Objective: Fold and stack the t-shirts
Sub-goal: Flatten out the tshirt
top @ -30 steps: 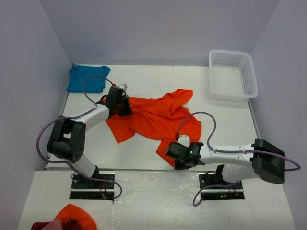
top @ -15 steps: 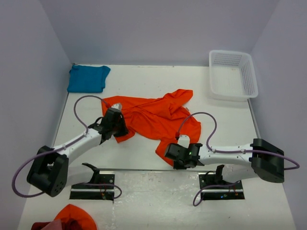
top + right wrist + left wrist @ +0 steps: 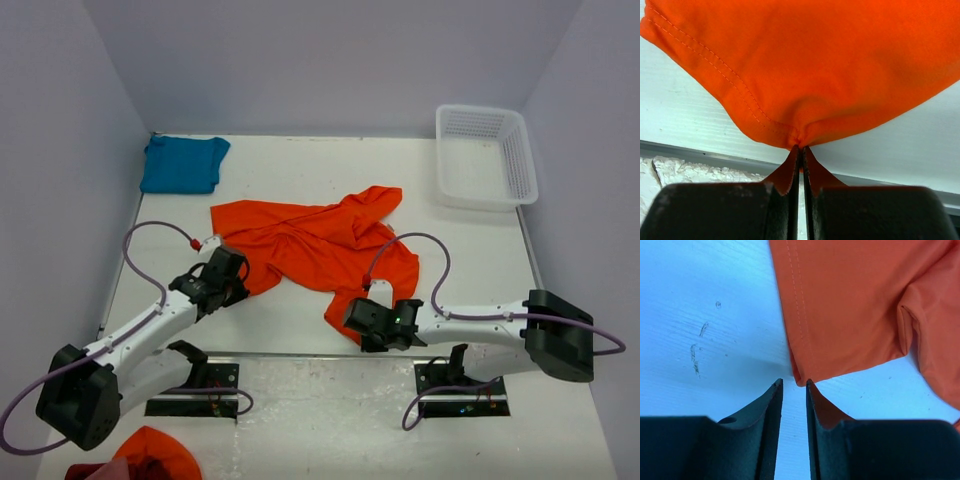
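orange t-shirt (image 3: 320,245) lies mid surface (image 3: 300,170), crumpled and half spread. Its long axis runs diagonally, from far-left to near-right. The near hem bunch sits close to the surface's near edge.

right gripper (image 3: 358,318): jaws pinched tight on the shirt's near hem. In the wrist view the stitched edge gathers right into the closed tips (image 3: 800,147). That arm already has its end.

left gripper (image 3: 232,275): jaws parted by a narrow slit, nothing clamped. The key relation is that the shirt's near-left hem corner sits right at the mouth of the jaws (image 3: 792,382), touching or just ahead of the tips, with the cloth spreading away ahead and to the right. The slit lines up with that corner. Likely next is a short push forward, then a close; the gap looks tight for a doubled hem, so it could slip off. The left arm is the nearer one for this corner, well apart from the right arm's hold.

teal-blue t-shirt (image 3: 183,164) is folded at the far-left corner, well apart from both arms. white basket (image 3: 485,200) is far right, untouched.
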Controlling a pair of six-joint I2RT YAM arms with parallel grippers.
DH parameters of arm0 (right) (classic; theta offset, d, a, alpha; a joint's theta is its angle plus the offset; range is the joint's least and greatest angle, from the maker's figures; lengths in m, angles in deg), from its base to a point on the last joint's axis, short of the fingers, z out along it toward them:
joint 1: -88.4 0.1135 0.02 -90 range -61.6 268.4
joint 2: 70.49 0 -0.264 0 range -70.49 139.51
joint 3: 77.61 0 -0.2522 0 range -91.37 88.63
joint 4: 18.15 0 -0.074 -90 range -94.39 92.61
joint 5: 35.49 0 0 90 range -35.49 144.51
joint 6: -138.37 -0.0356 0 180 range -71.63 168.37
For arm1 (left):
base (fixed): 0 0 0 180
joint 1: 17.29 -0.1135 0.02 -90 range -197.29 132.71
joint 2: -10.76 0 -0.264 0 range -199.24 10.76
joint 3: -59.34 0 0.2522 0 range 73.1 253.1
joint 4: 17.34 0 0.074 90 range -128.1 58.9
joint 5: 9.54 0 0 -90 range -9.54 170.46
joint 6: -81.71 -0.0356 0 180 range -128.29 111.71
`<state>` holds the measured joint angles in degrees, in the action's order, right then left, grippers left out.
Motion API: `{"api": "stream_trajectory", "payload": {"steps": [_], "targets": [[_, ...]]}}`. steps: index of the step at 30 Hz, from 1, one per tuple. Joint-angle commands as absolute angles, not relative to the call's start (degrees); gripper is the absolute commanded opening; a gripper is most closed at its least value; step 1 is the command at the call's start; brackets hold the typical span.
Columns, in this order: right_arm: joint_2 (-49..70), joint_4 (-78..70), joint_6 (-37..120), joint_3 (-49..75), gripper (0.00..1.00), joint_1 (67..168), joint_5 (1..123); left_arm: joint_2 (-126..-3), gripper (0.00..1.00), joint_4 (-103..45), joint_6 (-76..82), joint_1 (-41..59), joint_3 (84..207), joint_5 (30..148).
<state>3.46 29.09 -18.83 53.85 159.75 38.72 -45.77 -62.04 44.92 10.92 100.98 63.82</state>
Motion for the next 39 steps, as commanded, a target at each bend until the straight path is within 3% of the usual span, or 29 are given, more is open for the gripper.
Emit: {"api": "stream_trajectory", "payload": {"steps": [1,9,20,34,37,39], "targets": [[0.89,27.78,-18.6,55.58,0.0,160.03,37.63,-47.51,0.27,-63.36,46.12,10.93,103.07,59.72],[-4.83,30.32,-20.18,56.9,0.0,160.03,37.1,-50.93,0.29,-58.88,44.71,10.4,101.84,62.88],[-4.31,29.27,-20.8,57.78,0.0,160.03,37.9,-49.09,0.32,-57.2,44.01,10.31,101.32,64.55],[-5.8,30.68,-21.85,58.13,0.0,160.12,37.81,-55.68,0.32,-50.0,43.74,10.22,98.77,67.72],[-5.54,30.85,-21.85,58.22,0.0,160.12,37.98,-56.47,0.27,-49.29,43.65,10.22,98.68,68.07],[-5.19,30.94,-21.94,57.96,0.0,160.12,37.98,-56.48,0.07,-49.2,43.31,10.22,98.85,68.42]]}}
